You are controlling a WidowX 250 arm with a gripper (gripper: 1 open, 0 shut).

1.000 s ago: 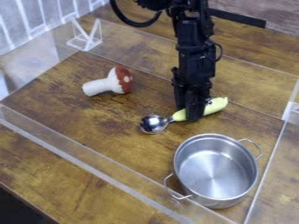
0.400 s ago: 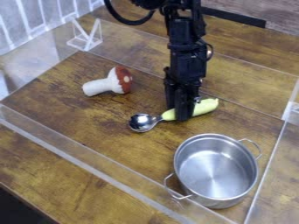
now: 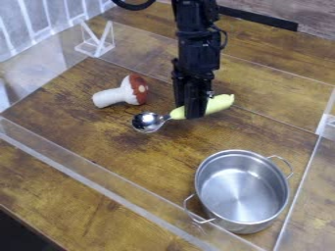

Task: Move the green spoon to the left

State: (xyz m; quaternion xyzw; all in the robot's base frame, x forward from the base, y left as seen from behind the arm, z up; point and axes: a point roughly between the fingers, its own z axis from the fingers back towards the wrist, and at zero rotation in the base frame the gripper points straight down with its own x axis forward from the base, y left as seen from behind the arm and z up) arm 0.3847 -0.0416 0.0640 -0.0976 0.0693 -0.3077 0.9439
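Observation:
The green spoon (image 3: 214, 102) has a yellow-green handle and a shiny round metal bowl pointing to the lower left. My gripper (image 3: 193, 111) comes down on the handle from above and is shut on it, holding the spoon tilted with its bowl close to the wooden tabletop. The black fingers hide the middle of the handle. Whether the bowl touches the wood is not clear.
A toy mushroom (image 3: 120, 92) with a red cap lies just left of the spoon's bowl. A steel pot (image 3: 242, 190) with two handles stands at the lower right. A clear acrylic wall (image 3: 78, 147) borders the wooden table, and a clear stand (image 3: 94, 40) sits at the back left.
The gripper has carried the spoon to the left and slightly up, away from the pot and closer to the mushroom. The pot and mushroom have not moved.

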